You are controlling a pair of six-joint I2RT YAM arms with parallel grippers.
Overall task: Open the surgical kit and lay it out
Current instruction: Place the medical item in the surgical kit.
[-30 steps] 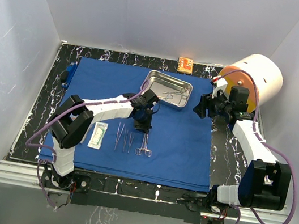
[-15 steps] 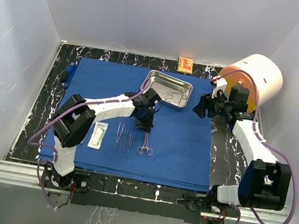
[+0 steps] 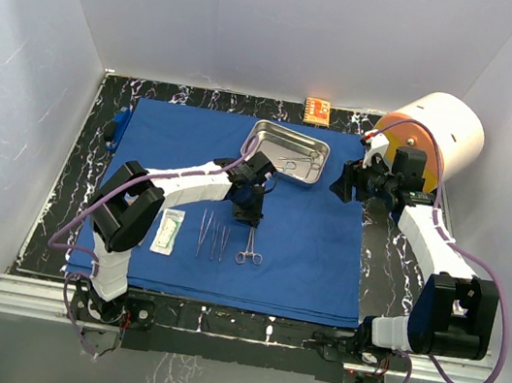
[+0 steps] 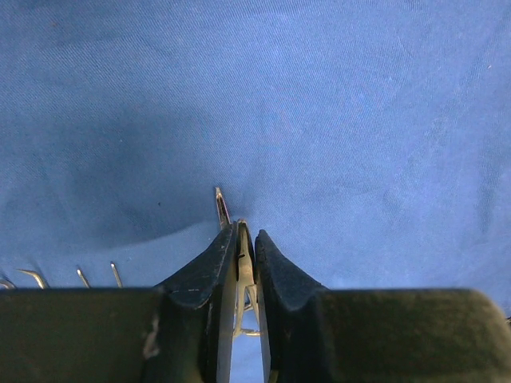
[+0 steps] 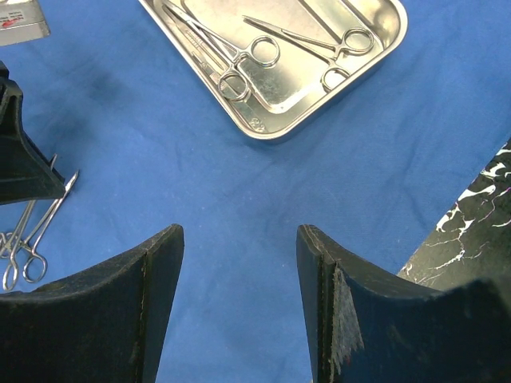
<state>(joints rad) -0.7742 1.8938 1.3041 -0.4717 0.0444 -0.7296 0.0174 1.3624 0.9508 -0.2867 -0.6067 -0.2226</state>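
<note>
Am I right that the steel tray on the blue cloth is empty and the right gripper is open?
Not quite: the steel tray on the blue cloth holds ring-handled clamps, as the right wrist view shows; the right gripper is open.

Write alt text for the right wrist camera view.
The right end effector hangs open above the blue cloth. Beyond it, a steel tray holds ring-handled clamps; another clamp lies on the cloth at left.
</note>
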